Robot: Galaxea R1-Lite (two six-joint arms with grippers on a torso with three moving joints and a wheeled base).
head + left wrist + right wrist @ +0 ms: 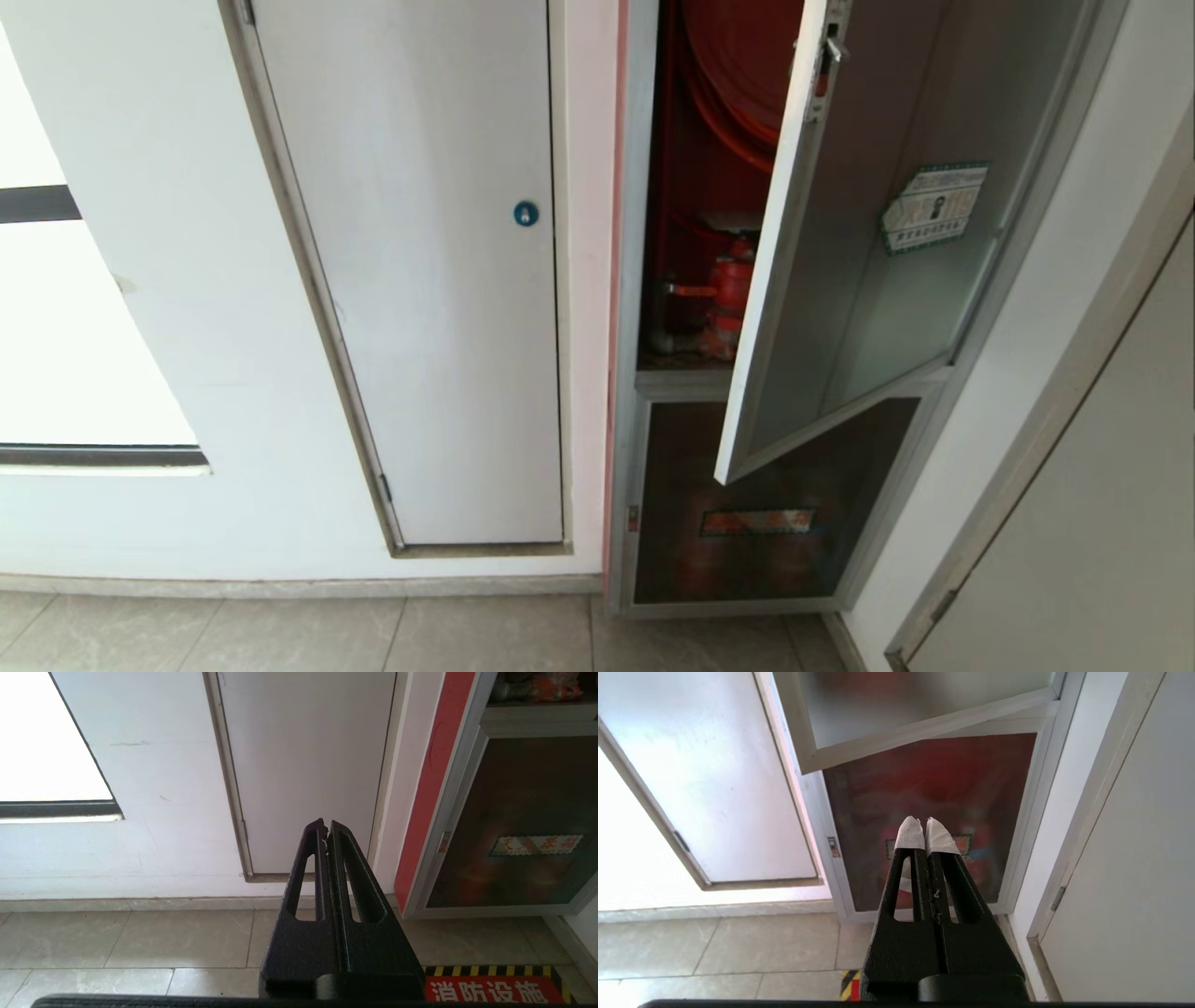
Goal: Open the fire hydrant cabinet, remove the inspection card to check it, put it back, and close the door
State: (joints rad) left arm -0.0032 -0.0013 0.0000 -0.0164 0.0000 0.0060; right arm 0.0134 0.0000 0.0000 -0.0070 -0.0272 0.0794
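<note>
From the head camera, the fire hydrant cabinet [627, 280] stands in the wall just right of a plain white door [420, 261] with a blue round lock [526, 214]. Its door [868, 252], frosted grey glass in an aluminium frame, hangs partly swung out on its right-hand hinges, so the free edge juts toward the robot and leaves a gap on the left. Through that gap show the red hose reel [738, 65] and the red valve [730, 294]. The hexagonal sticker [934, 207] sits on the glass, and the latch [829, 51] rides high on the free edge. The inspection card is not visible in any view; I judge it is either deeper inside or behind the door leaf. Neither arm enters this view, which suggests both are parked low.

The left wrist camera shows the left gripper [326, 828] with jaws pressed together on nothing, pointing at the foot of the white door, above the floor tiles [140, 938]. The lower glass panel [523, 826] lies off to one side.

The right wrist camera shows the right gripper [925, 828], its white-wrapped fingertips [909, 833] closed together and empty, aimed at the lower glass panel below the swung door's bottom corner. It sits nearer the cabinet, so it seems the likelier arm to reach in or to push the door.
</note>
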